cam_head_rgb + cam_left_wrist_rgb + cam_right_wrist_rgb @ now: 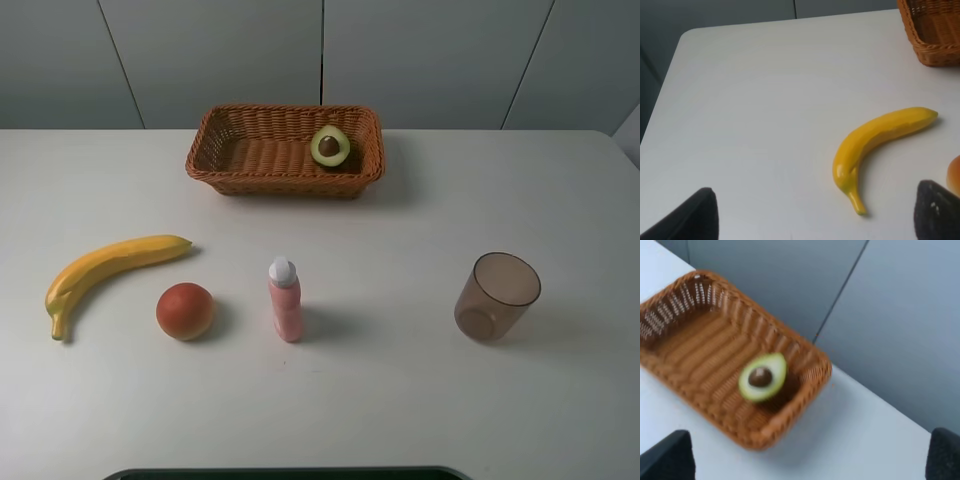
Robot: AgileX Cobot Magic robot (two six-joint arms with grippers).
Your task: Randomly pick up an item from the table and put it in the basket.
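Avocado half (762, 377), cut face and brown pit upward, lies inside the basket (790, 425) near one end wall; no hand holds it. Left gripper (814, 217): fingers spread wide with nothing between them; ahead of it, toward its right-hand finger, lies a banana (875, 145) on the table (400, 400), and only a corner of the wicker shows farther ahead on the same side, the avocado itself out of its sight. Right gripper (807, 460): fingers likewise wide apart and empty, raised above the table; the avocado sits ahead of it and below, slightly toward its left-hand finger, long axis running obliquely to the line joining the fingertips. The right arm is therefore judged the nearer to the fruit; neither arm enters the high view. With the fruit resting in the wicker and clear of both hands, the placing step appears complete. An orange-red fruit (185, 311), pink bottle (285, 300) and brown cup (497, 296) stand on the table, well apart from the basket.
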